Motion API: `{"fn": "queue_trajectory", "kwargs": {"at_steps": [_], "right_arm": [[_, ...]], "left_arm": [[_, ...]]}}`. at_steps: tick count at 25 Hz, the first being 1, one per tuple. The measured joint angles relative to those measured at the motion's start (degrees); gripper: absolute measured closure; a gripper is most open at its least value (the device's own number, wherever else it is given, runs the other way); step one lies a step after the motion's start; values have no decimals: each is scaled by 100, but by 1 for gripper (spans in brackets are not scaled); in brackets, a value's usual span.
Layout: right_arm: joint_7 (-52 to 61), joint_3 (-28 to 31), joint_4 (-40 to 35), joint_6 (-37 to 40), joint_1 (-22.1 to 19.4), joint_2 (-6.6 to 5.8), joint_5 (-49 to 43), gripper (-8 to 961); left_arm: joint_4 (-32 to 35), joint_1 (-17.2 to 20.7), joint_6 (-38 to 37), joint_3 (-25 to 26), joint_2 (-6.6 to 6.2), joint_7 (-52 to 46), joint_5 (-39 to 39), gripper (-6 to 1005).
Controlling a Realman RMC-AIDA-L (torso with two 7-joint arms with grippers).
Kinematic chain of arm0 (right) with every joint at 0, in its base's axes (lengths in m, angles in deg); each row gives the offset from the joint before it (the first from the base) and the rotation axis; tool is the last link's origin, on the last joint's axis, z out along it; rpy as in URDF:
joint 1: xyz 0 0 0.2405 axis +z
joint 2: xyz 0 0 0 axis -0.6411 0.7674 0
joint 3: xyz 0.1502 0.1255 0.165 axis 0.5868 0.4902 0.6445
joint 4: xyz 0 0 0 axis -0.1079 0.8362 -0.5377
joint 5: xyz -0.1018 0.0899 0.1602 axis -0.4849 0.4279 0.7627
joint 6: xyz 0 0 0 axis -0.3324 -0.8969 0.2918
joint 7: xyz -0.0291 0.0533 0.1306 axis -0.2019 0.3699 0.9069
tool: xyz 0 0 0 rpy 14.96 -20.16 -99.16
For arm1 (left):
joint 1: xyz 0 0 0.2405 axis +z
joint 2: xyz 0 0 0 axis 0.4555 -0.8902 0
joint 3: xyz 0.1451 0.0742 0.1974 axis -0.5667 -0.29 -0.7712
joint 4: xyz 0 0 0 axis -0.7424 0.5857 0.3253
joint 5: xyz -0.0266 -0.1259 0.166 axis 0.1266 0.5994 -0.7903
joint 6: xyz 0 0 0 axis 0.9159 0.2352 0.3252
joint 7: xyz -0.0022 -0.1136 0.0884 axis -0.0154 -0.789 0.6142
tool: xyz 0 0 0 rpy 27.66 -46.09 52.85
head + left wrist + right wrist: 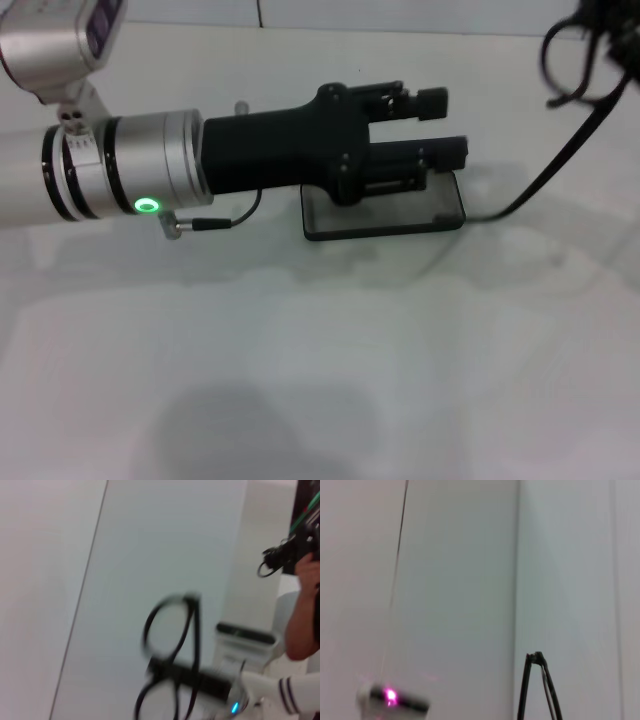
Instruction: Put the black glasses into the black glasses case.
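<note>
The black glasses case (385, 218) lies open on the white table, its grey lining facing up. My left gripper (445, 125) reaches in from the left and hovers over the case's far edge, open, with nothing between its fingers. The black glasses (565, 65) hang in the air at the far right, held by my right gripper (608, 35), which is mostly cut off by the picture's corner. In the left wrist view the glasses (194, 630) show blurred, with a black finger (192, 678) across them. The right wrist view shows only the glasses' thin temple arms (526, 690).
A black temple arm of the glasses hangs in the air beside the case. A person's arm (305, 615) holding a dark device stands beyond the table. White table surface (320, 380) stretches in front of the case.
</note>
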Motion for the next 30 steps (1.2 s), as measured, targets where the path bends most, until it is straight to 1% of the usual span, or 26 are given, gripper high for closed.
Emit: {"fn": "queue_trajectory", "kwargs": {"at_steps": [3,6,9,12,14,17,19,22,26,30], "right_arm": [[-24,85,264,342,-59,5,624,859],[-25,53,404,496,-32,31,915,859],[-59,47,605,352,128,55,949,859],[-162,19,884,86,348,56,933,859],[-387,-354,1239,-514,596,30,897,859],[-514,-839,1263,-911,633,31,897,860],[-548,-1153,1237,-1052,618,28,897,860],[-591,-1472,1233,-1097,551,9,827,860],[-628,-1559,1197,-1104,396,7,550,860],[-596,-1555,1199,-1105,340,-15,451,861]], "left_arm": [[-6,-10,231,1,53,75,-319,363],[-7,-105,353,-12,172,89,-648,363],[-7,-305,361,-77,319,96,-952,363],[-20,-513,342,-427,378,79,-981,363],[-38,-615,340,-667,386,77,-822,363],[-33,-656,327,-805,382,92,-555,363],[-21,-630,317,-785,364,94,-412,363],[-19,-588,311,-699,337,69,-298,363],[-40,-557,310,-660,294,17,-284,363],[-1,-518,310,-660,258,10,-293,363]]}}
